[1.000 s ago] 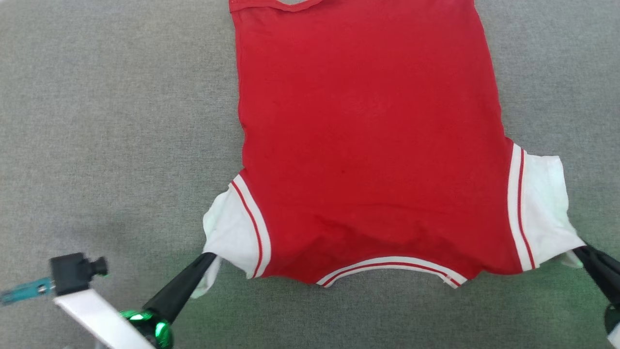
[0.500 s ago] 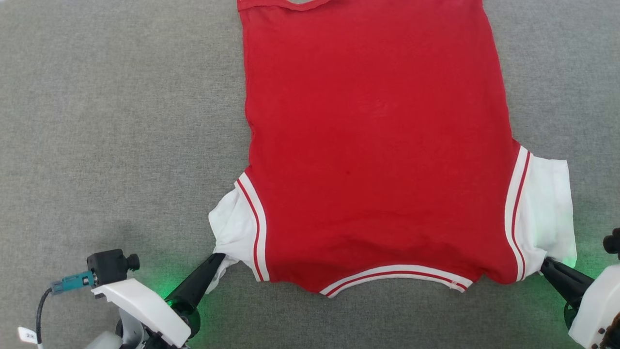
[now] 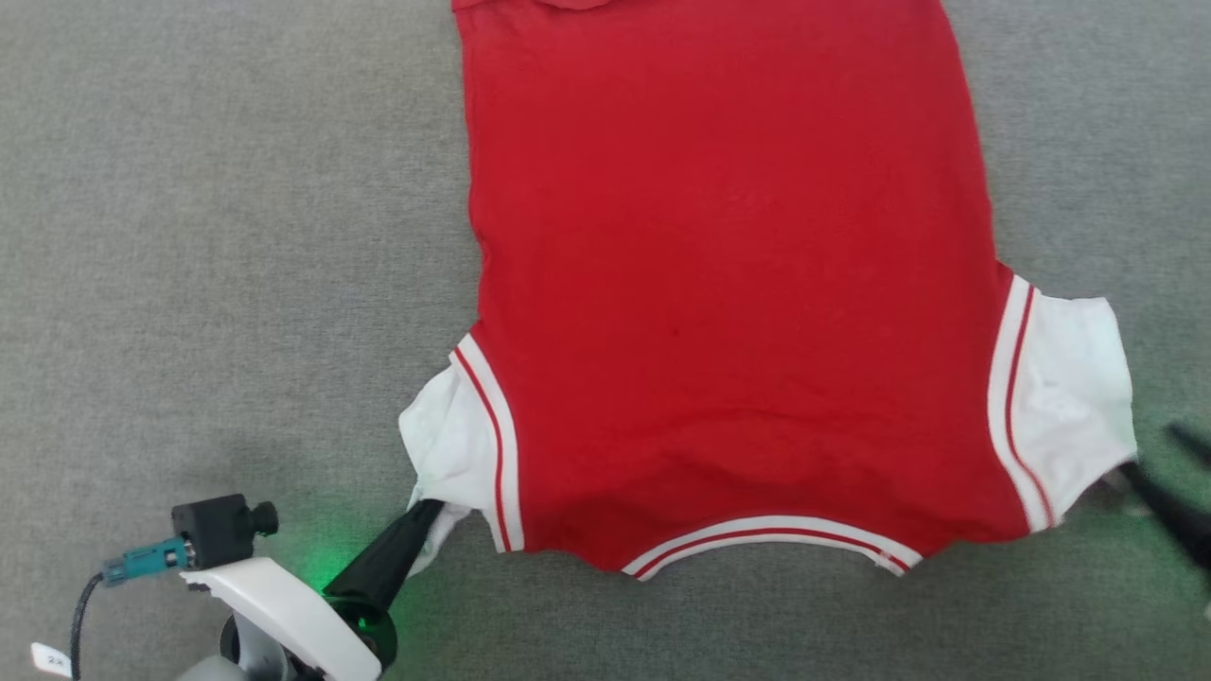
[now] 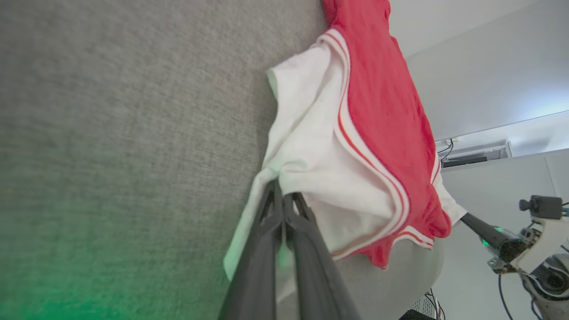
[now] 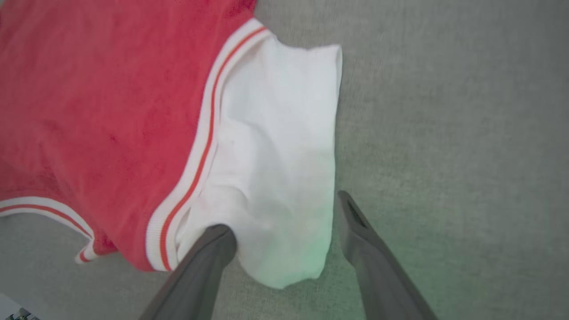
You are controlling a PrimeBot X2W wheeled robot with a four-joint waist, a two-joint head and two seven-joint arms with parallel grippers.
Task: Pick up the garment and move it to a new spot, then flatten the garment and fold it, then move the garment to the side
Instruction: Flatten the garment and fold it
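The garment (image 3: 728,284) lies spread out on the grey cloth-covered surface (image 3: 236,236), red body in the middle, a white sleeve at each lower corner. My left gripper (image 3: 428,511) is shut on the bunched left sleeve (image 4: 311,146), its two fingers pressed together at the sleeve's lower edge (image 4: 281,195). At the right edge my right gripper (image 3: 1149,468) is blurred and open. In the right wrist view its fingers (image 5: 284,215) stand wide apart, and the right sleeve (image 5: 275,142) lies loose on the surface between them.
A small black camera with a teal plug (image 3: 213,530) sits on my left forearm. The left wrist view shows the surface's near edge (image 4: 418,266), pale walls and a shelf with cables (image 4: 471,155) beyond it. Grey surface extends on both sides of the garment.
My right gripper has opened and let go of the right sleeve, which now lies flat. The left gripper keeps its hold on the left sleeve.
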